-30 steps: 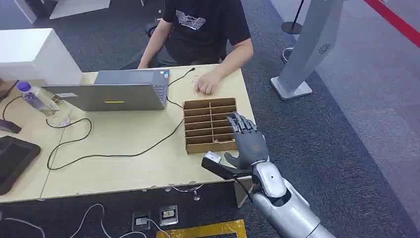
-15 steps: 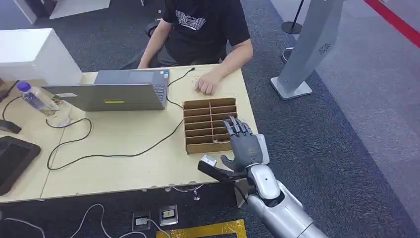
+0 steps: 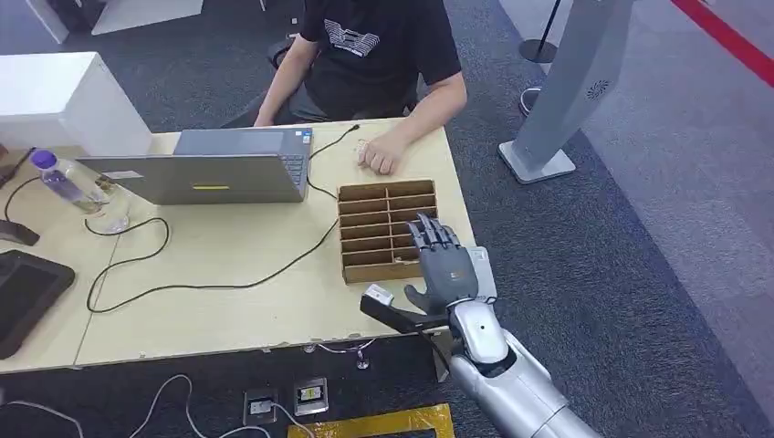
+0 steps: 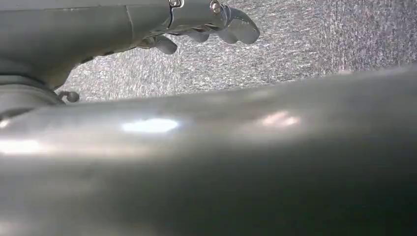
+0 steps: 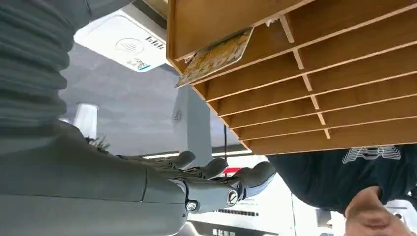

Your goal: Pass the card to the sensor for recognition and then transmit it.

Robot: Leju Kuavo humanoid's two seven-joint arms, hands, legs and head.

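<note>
Reaching for the card — not yet picked up.
Right hand (image 3: 444,266), fingers spread and empty, hovers beside the wooden tray (image 3: 370,228) — next, pinch the card (image 5: 215,57) poking from its nearest slot.

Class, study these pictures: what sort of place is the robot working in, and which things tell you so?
Probably an office or reception-style desk: a person sits at a laptop on a wooden table, with grey carpet underfoot.

sensor (image 3: 481,270): mostly hidden behind right hand (image 3: 444,265) | card (image 5: 215,57): partly inside organizer (image 5: 314,83)
</note>
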